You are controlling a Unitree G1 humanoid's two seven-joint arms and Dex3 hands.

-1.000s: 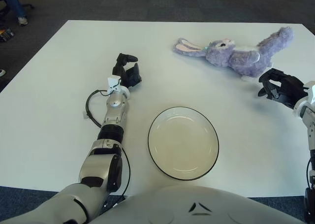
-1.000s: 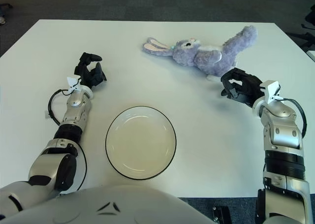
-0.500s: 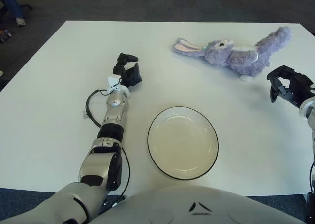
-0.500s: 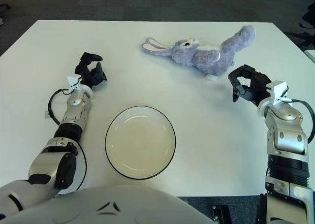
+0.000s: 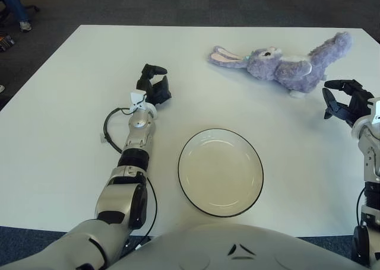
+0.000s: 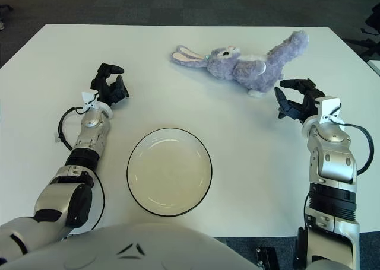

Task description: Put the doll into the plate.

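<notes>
A purple plush rabbit doll (image 5: 284, 63) lies on its side at the back right of the white table (image 5: 71, 74), ears pointing left. A white plate with a dark rim (image 5: 221, 171) sits empty near the front centre. My right hand (image 6: 297, 95) hovers just right of and below the doll, fingers curled, holding nothing. My left hand (image 5: 153, 83) shows at the left of the table, well left of the doll, fingers curled and empty.
A black cable (image 5: 108, 127) loops beside my left forearm. Dark carpet surrounds the table; a person's legs (image 5: 15, 6) show at the far back left.
My right hand has lifted and shifted right. The doll, plate and left hand have not moved.
</notes>
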